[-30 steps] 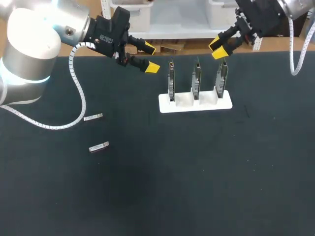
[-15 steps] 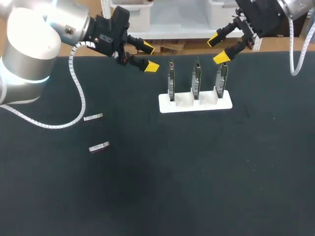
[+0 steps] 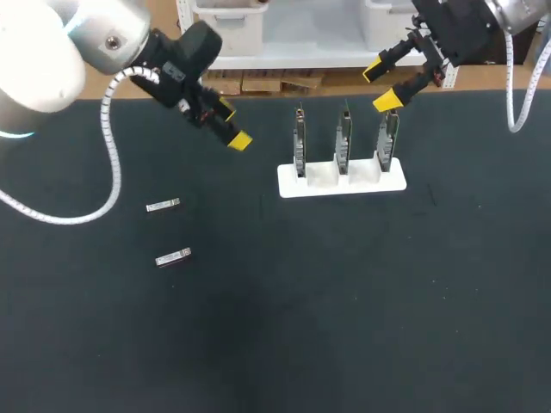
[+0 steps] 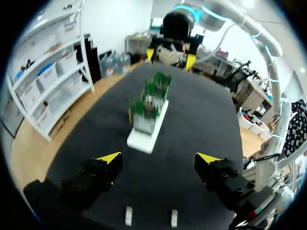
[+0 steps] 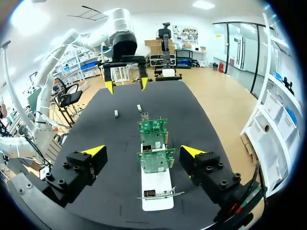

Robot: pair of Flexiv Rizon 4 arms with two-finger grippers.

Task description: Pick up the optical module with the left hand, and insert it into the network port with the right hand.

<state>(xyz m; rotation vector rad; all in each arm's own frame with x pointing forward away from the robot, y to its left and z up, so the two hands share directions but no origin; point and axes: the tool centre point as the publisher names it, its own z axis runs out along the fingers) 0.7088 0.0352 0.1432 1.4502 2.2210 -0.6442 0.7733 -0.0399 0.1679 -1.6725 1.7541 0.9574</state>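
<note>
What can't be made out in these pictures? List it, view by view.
1. Boards: their network ports don't show in the head view, edge-on and too small; in the left wrist view, blurred.
2. Optical modules: too small in every view to tell their ends apart.
3. Left tool: in the head view, one yellow tip is mostly hidden by the tool's body.

Robotics lab bench: a black-topped table (image 3: 344, 327), a white stand (image 3: 362, 182) holding three upright green circuit boards (image 3: 343, 142) at its far side, left arm (image 3: 43, 52) and right arm (image 3: 516, 13) above.
</note>
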